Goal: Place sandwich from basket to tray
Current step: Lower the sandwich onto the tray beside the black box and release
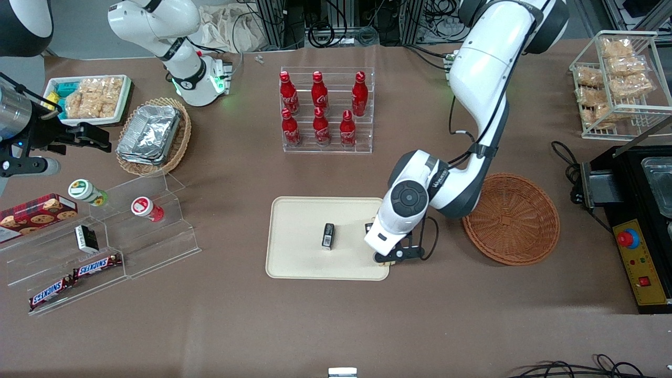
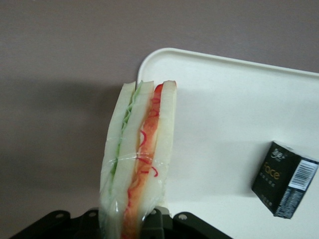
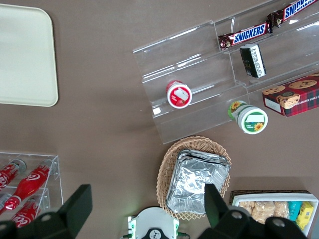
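Observation:
My left gripper is shut on the wrapped sandwich, a wedge of pale bread with green and red filling along its edge. The sandwich hangs over the rim of the cream tray, at its corner, partly over the brown table. In the front view the gripper is over the tray's corner nearest the camera, at the working arm's end, and the arm hides the sandwich. The reddish-brown wicker basket stands beside the tray, toward the working arm's end, with nothing in it.
A small black box lies on the tray, also in the left wrist view. A clear rack of red bottles stands farther from the camera. An acrylic shelf with Snickers bars and a tan basket with foil containers lie toward the parked arm's end.

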### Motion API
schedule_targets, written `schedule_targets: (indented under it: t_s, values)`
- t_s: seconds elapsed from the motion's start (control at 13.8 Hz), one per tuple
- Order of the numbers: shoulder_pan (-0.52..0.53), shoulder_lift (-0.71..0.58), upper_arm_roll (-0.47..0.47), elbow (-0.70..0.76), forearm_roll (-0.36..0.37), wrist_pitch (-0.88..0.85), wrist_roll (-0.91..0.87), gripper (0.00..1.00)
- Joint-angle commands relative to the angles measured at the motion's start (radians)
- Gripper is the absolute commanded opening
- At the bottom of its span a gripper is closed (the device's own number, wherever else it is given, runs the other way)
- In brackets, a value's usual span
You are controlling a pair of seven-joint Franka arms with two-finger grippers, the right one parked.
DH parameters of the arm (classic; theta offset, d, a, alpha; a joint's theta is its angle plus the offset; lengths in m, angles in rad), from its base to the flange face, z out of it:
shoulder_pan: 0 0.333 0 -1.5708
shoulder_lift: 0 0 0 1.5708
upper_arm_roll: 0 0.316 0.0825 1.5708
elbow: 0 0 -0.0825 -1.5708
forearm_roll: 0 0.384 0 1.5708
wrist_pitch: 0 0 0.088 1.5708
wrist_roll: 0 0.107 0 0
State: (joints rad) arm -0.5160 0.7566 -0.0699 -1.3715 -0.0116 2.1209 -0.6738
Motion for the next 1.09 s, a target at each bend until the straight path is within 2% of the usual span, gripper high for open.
schedule_targets:
  t_s: [0.0, 0.15, 0.22, 0.29, 0.8, 1.02]
  values:
    - [-0.025, 0.042, 0.002, 0.049, 0.013, 0.020, 0.019, 0.00]
    - [-0.036, 0.069, 0.002, 0.054, 0.013, 0.080, 0.052, 0.01]
    - [-0.041, 0.078, 0.002, 0.055, 0.010, 0.100, 0.045, 0.30]
    - [-0.042, 0.078, 0.002, 0.052, 0.013, 0.111, 0.054, 0.99]
    - [-0.033, -0.025, 0.013, 0.046, 0.019, 0.059, 0.039, 1.00]
    - [0.057, -0.143, 0.015, 0.031, 0.016, -0.086, 0.055, 1.00]
